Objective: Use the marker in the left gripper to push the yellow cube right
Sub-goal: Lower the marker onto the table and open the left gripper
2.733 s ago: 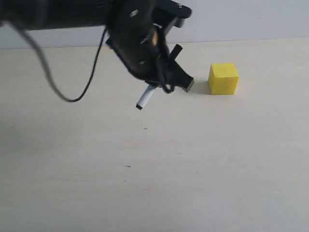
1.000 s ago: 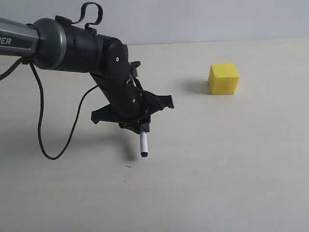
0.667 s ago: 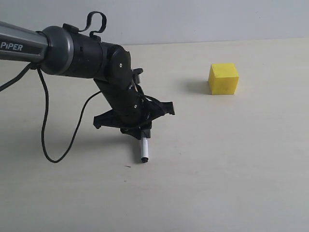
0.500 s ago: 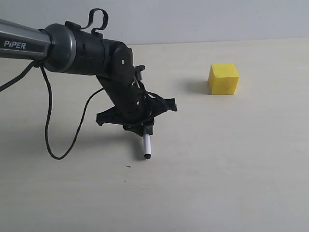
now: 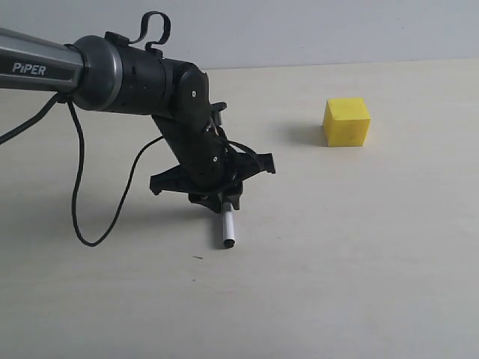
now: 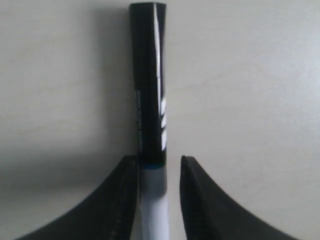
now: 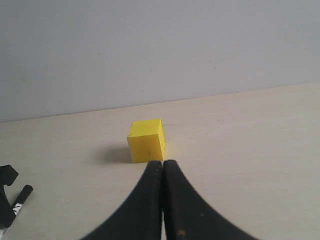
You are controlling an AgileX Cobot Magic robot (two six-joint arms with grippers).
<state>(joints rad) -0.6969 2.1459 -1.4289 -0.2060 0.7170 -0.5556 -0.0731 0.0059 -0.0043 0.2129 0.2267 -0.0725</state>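
**A:** Left gripper (image 5: pixel 221 203) status?

**B:** I've got it partly open around the marker (image 5: pixel 227 229), jaws wider than the barrel. The marker lies flat on the table (image 5: pixel 337 269).

**A:** Cube?

**B:** The yellow cube (image 5: pixel 346 122) is on the table, well apart from the marker, farther back and to the right in my exterior view. The right gripper (image 7: pixel 162 166) has its jaws pressed together and holds nothing, with the cube ahead of it.
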